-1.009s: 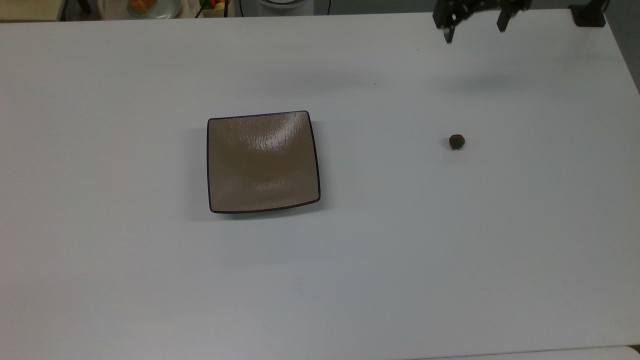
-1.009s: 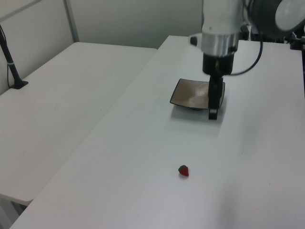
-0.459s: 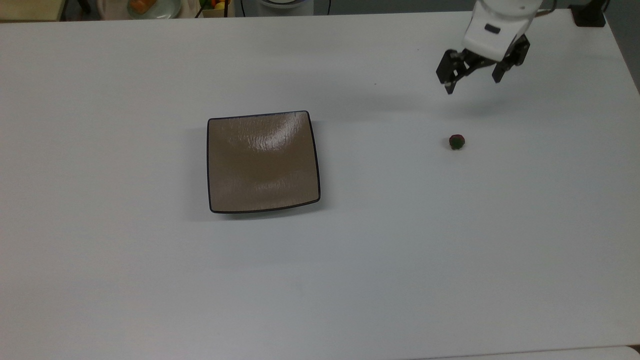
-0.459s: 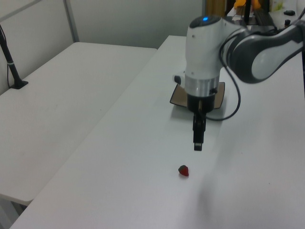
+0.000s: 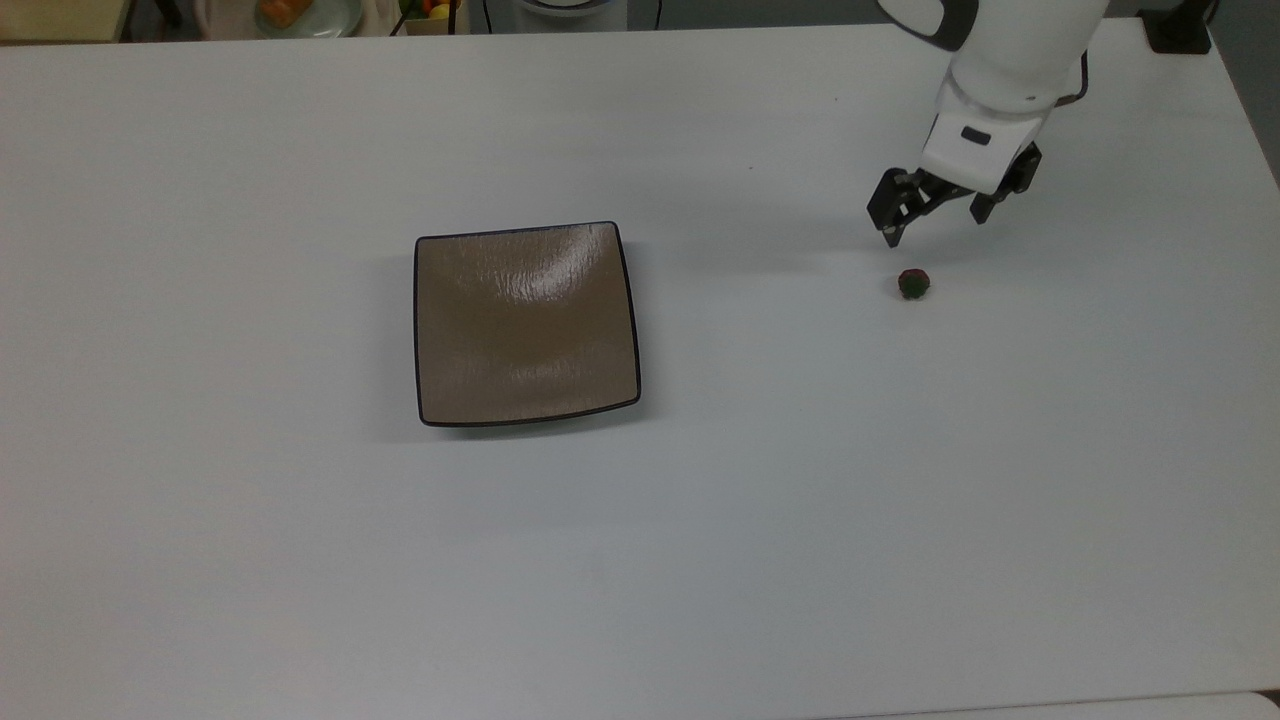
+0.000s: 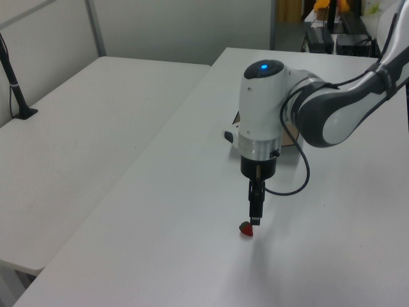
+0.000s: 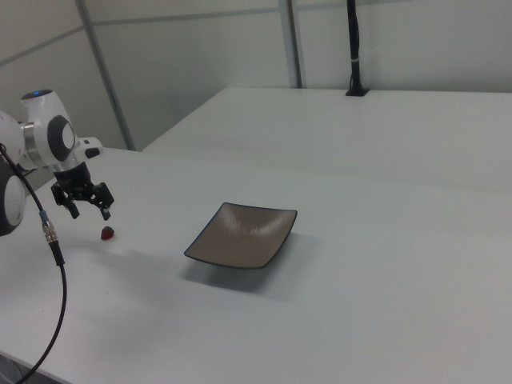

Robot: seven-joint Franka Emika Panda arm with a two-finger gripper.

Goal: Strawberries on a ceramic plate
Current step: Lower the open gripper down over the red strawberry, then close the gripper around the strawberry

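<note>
A tiny dark red strawberry (image 5: 913, 284) with a green cap lies on the white table, far to the top view's right of the plate. The square tan-brown ceramic plate (image 5: 525, 322) with a dark rim sits flat with nothing on it. My gripper (image 5: 932, 228) hangs open just above and slightly beyond the strawberry, not touching it. In the left view the gripper (image 6: 255, 217) points straight down right beside the strawberry (image 6: 246, 229), and the arm hides most of the plate (image 6: 291, 135). The right view has the open gripper (image 7: 90, 212) over the strawberry (image 7: 107, 234), left of the plate (image 7: 244, 234).
A black post base (image 5: 1178, 30) stands at the table's far right corner in the top view. A bowl with food (image 5: 300, 12) sits beyond the far edge. A second white table (image 6: 83, 128) adjoins on the left view's left. A cable (image 7: 56, 264) hangs from the arm.
The arm has come down and forward from the table's far edge to just above the strawberry. The fingers stay open. Strawberry and plate have not moved.
</note>
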